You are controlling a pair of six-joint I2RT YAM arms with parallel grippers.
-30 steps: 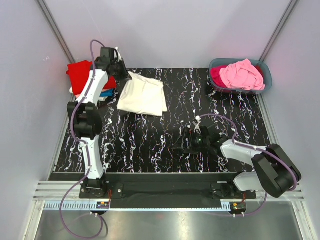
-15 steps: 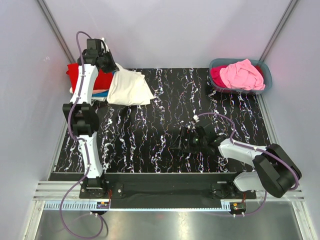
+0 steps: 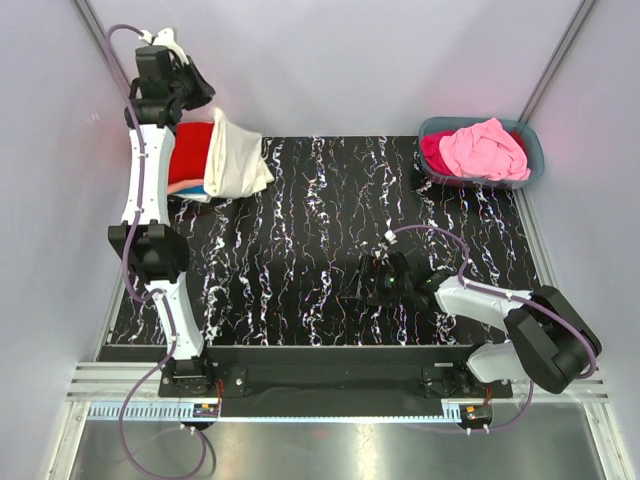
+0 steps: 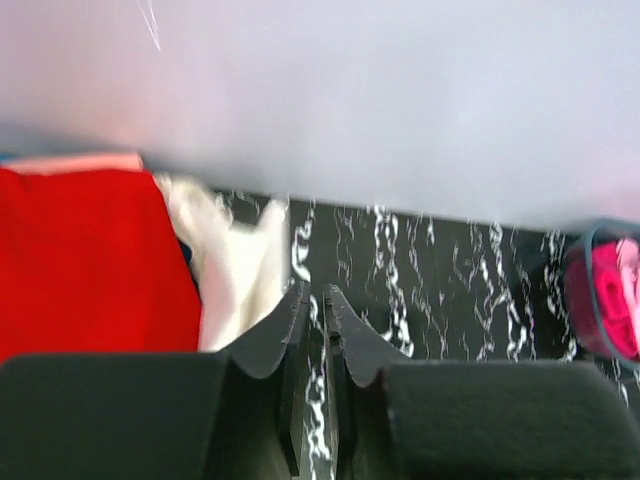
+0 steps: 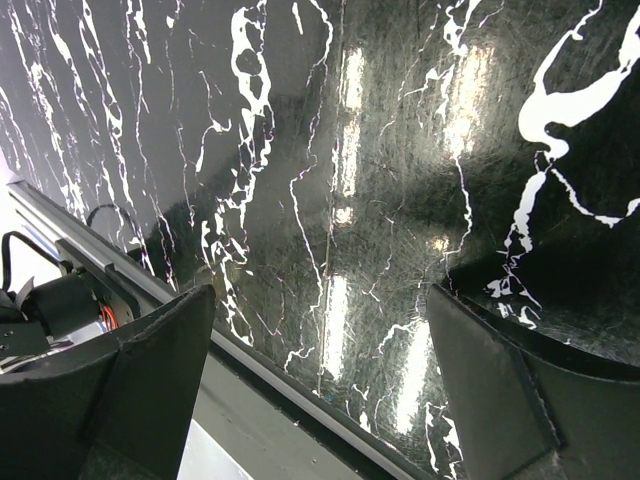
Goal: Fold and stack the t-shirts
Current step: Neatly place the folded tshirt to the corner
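Observation:
A folded cream t-shirt (image 3: 236,155) lies tilted against the stack at the table's far left, leaning over a red t-shirt (image 3: 190,150). Salmon and blue edges show beneath them. My left gripper (image 3: 195,90) hangs high above and behind this stack. In the left wrist view its jaws (image 4: 315,295) stand a narrow crack apart with only table seen between them; the cream t-shirt (image 4: 235,270) and the red t-shirt (image 4: 90,250) lie below it to the left. My right gripper (image 3: 375,285) rests low over the table's middle right, wide open (image 5: 320,295) and empty.
A grey-blue tub (image 3: 530,150) at the far right corner holds a pink t-shirt (image 3: 485,148) over a magenta one (image 3: 435,150); the tub (image 4: 600,300) also shows in the left wrist view. Grey walls close in the left, back and right sides.
The left arm carried the cream t-shirt leftward onto the stack, then rose up and back as its jaws parted slightly. The right gripper barely moved.

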